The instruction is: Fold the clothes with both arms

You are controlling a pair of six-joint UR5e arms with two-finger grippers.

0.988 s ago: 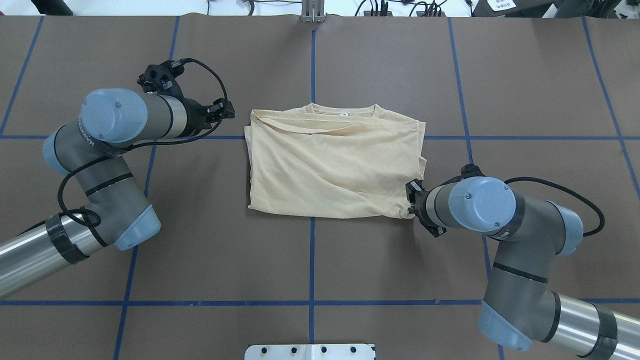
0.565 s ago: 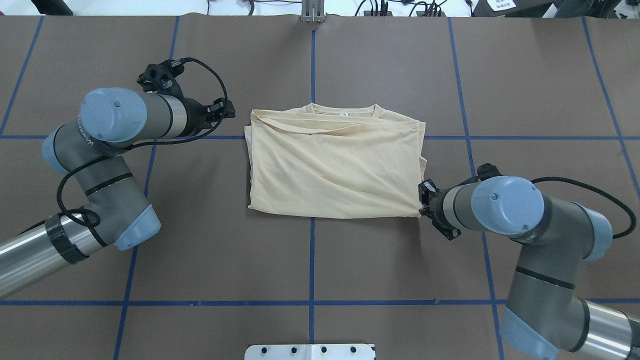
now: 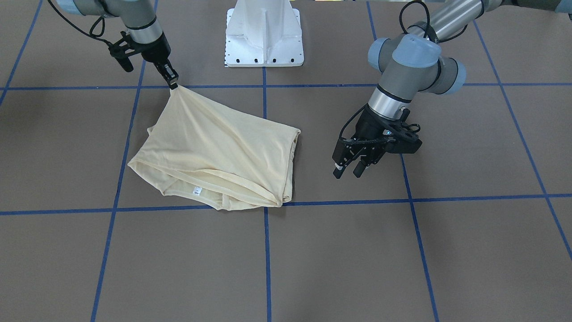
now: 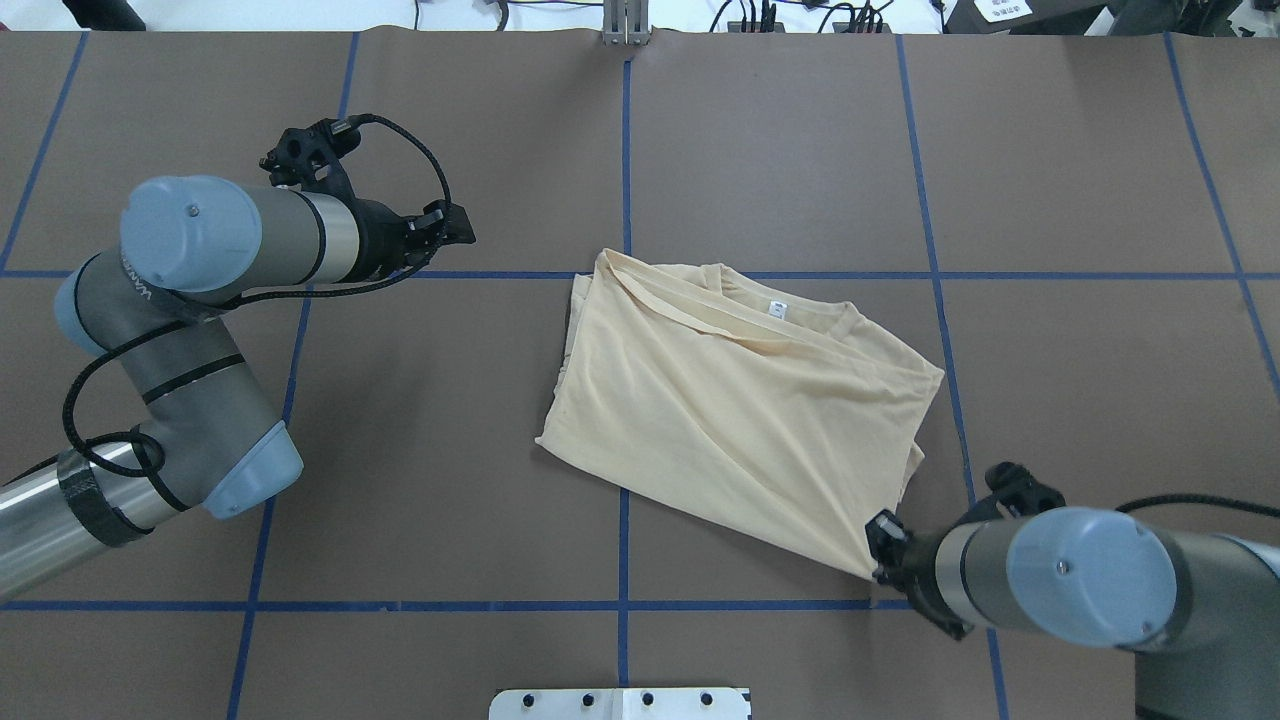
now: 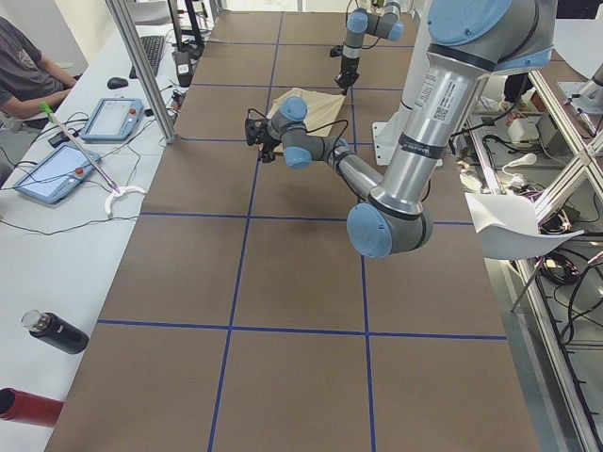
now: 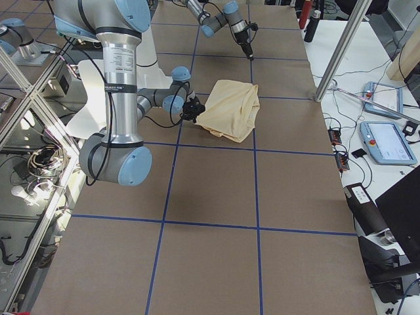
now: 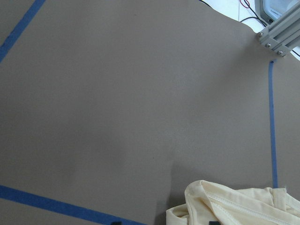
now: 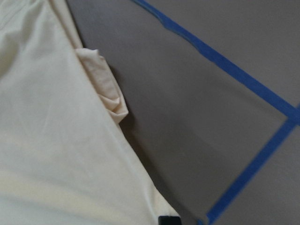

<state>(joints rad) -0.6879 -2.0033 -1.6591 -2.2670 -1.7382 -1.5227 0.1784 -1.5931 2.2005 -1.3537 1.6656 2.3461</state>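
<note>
The clothes are one pale cream-yellow shirt [image 4: 740, 400], folded into a rough rectangle and lying skewed on the brown table, its neck label [image 4: 777, 309] facing up. My right gripper [image 4: 876, 560] is shut on the shirt's near right corner, and the fabric is pulled taut toward it. The front-facing view shows the shirt [image 3: 214, 152] stretched to a point at that same gripper [image 3: 173, 85]. My left gripper [image 3: 347, 172] hangs open and empty high above the table, well to the left of the shirt and apart from it. In the overhead view the left gripper [image 4: 462, 228] points at the shirt's far left end.
The white pedestal base [image 3: 263, 33] stands at the robot's edge of the table. Blue tape lines [image 4: 624, 520] grid the brown cover. A metal post [image 4: 625, 25] stands at the far edge. A person [image 5: 28, 71] sits at a side bench with tablets [image 5: 111, 118].
My right gripper has dragged the shirt's corner toward the robot and to the right. The whole shirt slid and rotated with it. The left arm shifted slightly.
</note>
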